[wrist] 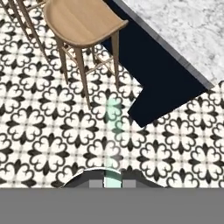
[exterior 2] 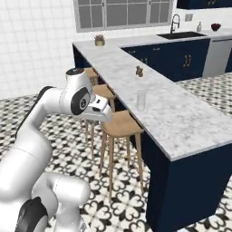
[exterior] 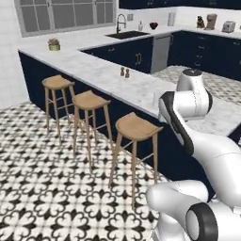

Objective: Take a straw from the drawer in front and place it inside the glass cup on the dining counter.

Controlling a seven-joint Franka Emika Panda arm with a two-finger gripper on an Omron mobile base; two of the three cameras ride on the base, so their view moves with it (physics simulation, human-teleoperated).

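Note:
A pale green translucent straw (wrist: 113, 131) juts from between the fingertips of my gripper (wrist: 113, 182), which is shut on it. The hand looks down at the patterned floor beside the dining counter's (wrist: 183, 26) end corner. In the right base view the hand hangs over the nearest stool (exterior 2: 121, 125), left of the dining counter (exterior 2: 181, 122). The glass cup (exterior 2: 141, 100) stands upright on the marble top near its stool-side edge, to the right of the hand and apart from it. The drawer is out of view.
Three wooden stools (exterior: 136, 127) line the dining counter's outer side. Two small brown shakers (exterior 2: 139, 71) stand farther along the top, and a potted plant (exterior 2: 99, 40) sits at its far end. The sink (exterior: 126, 34) and dark cabinets lie beyond.

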